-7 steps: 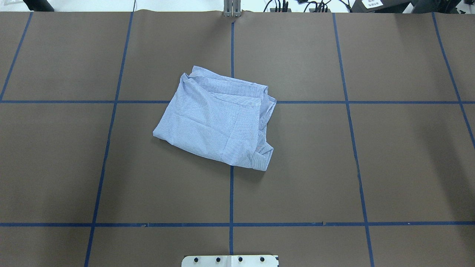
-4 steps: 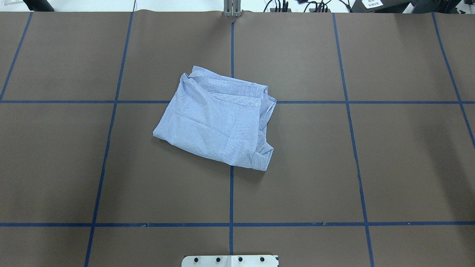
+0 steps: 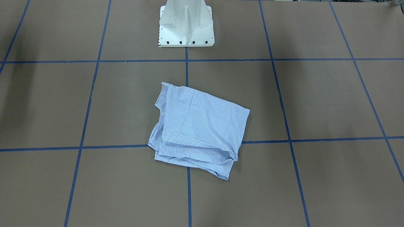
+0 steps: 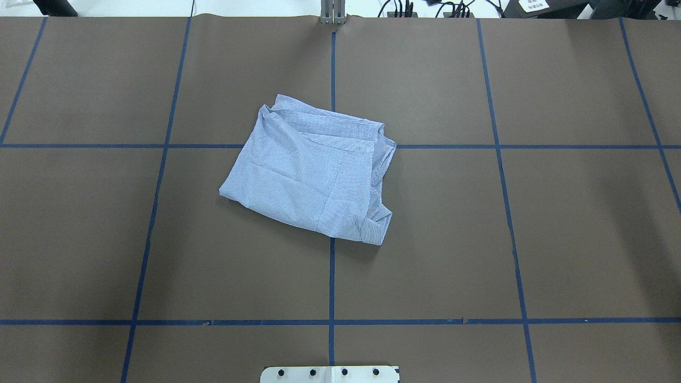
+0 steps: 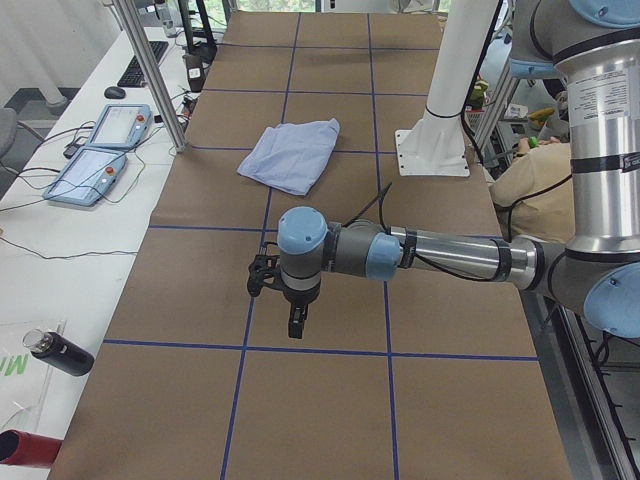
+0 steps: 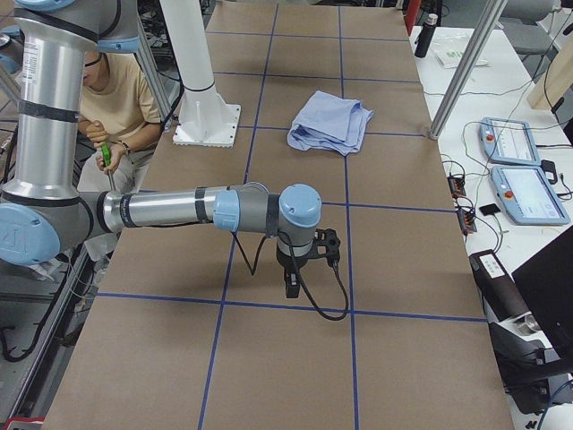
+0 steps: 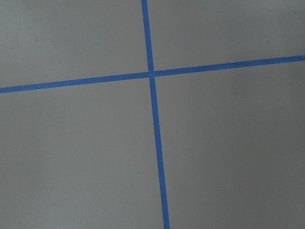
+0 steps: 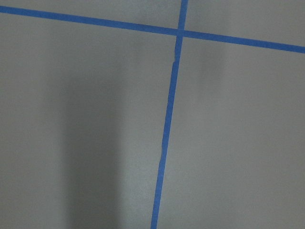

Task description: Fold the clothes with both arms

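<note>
**Folded shirt at centre table, both arms out wide**

The light blue striped shirt (image 4: 311, 170) lies folded in a rough, skewed rectangle mid-table, right over a crossing of the blue tape lines (image 4: 332, 287) and apart from the white pedestal base (image 3: 186, 25). Nothing is touching it. Out by one end of the table (image 4: 574, 223), the left arm (image 5: 450, 257) hangs its left gripper (image 5: 297, 325) pointing down over bare brown paper; at the other end, the right gripper (image 6: 292, 285) does the same. Clenched or released? From these side angles I cannot tell, for either one. Both wrist cameras show only paper and tape.

Brown table (image 4: 585, 239), white pedestal (image 3: 186, 28), possibly a bottle (image 5: 63, 356)
</note>
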Available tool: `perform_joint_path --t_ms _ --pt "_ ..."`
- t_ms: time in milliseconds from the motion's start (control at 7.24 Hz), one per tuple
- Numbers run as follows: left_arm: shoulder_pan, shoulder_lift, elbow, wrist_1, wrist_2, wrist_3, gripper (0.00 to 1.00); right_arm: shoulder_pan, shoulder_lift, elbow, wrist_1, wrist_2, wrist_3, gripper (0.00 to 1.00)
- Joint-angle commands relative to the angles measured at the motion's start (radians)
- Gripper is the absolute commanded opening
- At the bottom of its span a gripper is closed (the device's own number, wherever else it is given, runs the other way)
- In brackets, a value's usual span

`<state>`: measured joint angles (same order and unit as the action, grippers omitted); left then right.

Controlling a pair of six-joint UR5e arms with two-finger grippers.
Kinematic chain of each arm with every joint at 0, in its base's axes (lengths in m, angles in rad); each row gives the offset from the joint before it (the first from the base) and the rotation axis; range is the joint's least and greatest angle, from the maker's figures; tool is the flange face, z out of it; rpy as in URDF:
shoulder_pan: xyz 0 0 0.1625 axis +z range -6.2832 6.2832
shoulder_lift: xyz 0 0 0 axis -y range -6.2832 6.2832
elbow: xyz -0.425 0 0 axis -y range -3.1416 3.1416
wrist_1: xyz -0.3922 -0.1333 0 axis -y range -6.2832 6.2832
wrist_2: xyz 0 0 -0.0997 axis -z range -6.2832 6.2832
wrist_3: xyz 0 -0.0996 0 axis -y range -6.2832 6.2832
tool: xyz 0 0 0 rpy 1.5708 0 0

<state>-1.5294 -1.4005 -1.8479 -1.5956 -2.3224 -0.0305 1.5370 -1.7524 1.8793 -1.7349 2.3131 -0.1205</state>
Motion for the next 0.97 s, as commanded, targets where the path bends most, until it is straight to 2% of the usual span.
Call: perform_joint_path --t_ms 0,829 --pt "0.0 0.002 0.01 0.0 0.0 0.0 1.0 0.0 0.001 0.006 0.0 0.002 0.001 1.0" --pt "0.0 0.002 0.018 0.002 0.0 0.001 1.0 -0.002 0.002 0.02 0.002 0.005 0.002 1.0"
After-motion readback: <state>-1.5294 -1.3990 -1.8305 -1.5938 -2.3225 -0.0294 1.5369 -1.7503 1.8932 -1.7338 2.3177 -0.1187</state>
